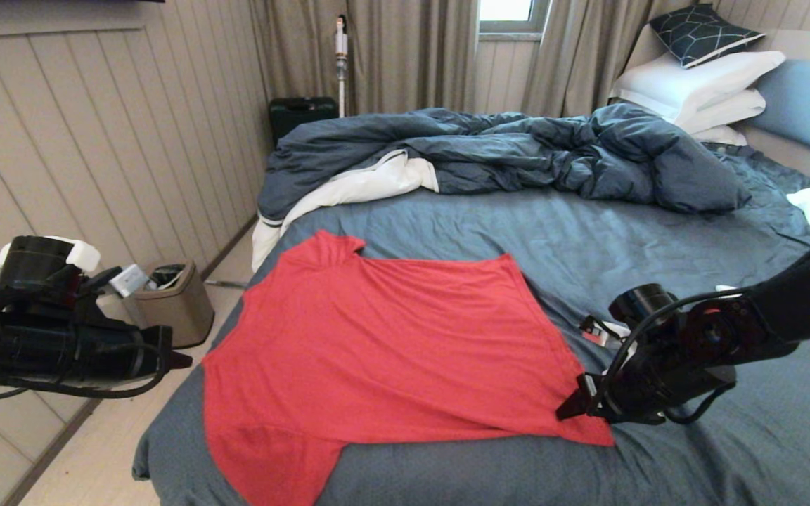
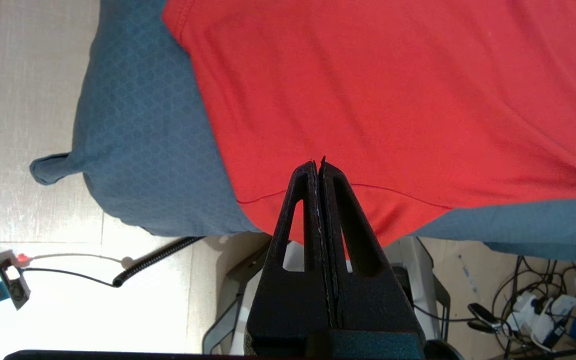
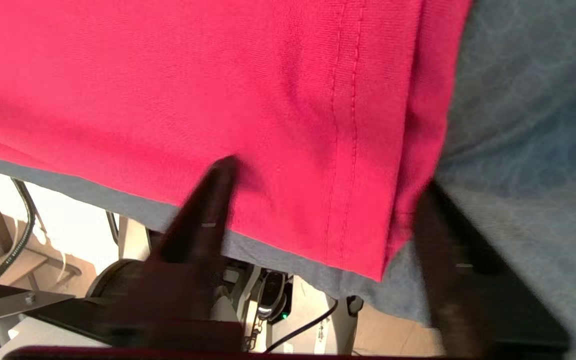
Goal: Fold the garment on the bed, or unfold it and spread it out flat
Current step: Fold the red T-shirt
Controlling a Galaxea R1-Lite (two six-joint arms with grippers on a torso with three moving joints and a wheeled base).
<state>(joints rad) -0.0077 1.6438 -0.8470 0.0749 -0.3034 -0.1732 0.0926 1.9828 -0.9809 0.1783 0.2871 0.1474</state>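
Now right gripper agape astride shirt hem corner; sink lower, pinch both layers. Left gripper clenched, empty, shirt beneath.

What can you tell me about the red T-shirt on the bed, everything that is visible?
The red T-shirt is plain, with no print, of thin soft-looking fabric with a stitched hem. It lies spread mostly flat on the bed's blue sheet, near the close edge, one sleeve hanging over that edge, faint wrinkles across it. The right pincer, fingers apart, straddles its near right corner, one finger on the cloth. The left pincer hovers shut and empty.
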